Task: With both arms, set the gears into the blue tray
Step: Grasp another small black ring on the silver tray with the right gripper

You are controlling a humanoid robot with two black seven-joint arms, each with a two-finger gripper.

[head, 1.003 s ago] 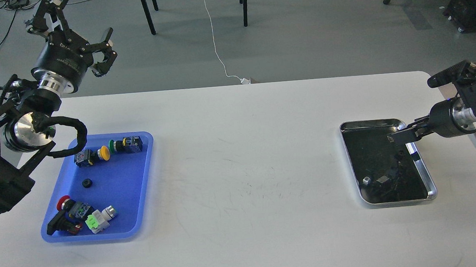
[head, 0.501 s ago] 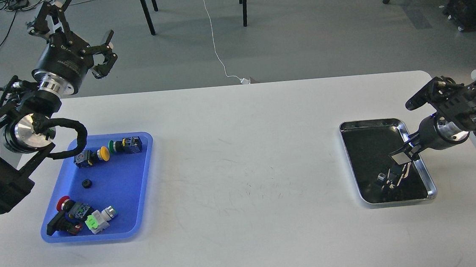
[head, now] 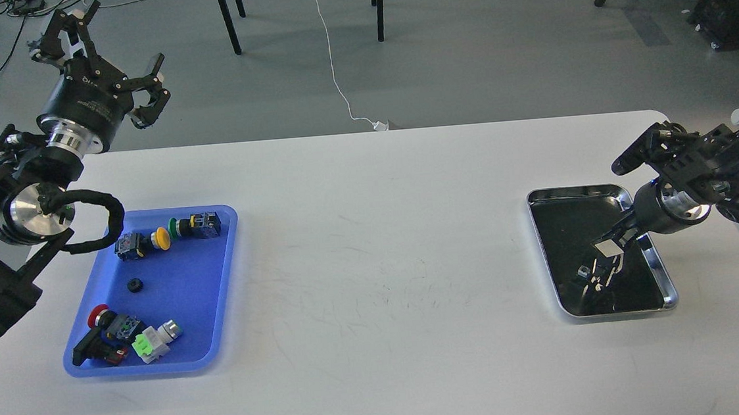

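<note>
One small black gear [head: 134, 285] lies in the middle of the blue tray [head: 185, 294] at the table's left. My left gripper [head: 115, 59] hangs high beyond the table's far left edge, well above and behind the tray, open and empty. My right gripper [head: 609, 247] reaches from the right down into the steel tray [head: 670, 289]. It is small and dark against the tray's black bottom, so its fingers cannot be told apart. Dark small parts [head: 589, 276] just below its tip blend into the reflections, and I cannot tell whether they are gears.
Coloured push-button switches lie in the blue tray: a yellow one [head: 159, 236] and a green one [head: 176, 226] at the far end, and a red one [head: 97, 316] and a lime-green one [head: 146, 344] at the near end. The white table [head: 381, 266] spans between the two trays.
My right gripper has swung down and leftwards, deeper into the steel tray. My left arm has drifted slightly to the left, gripper still spread.
</note>
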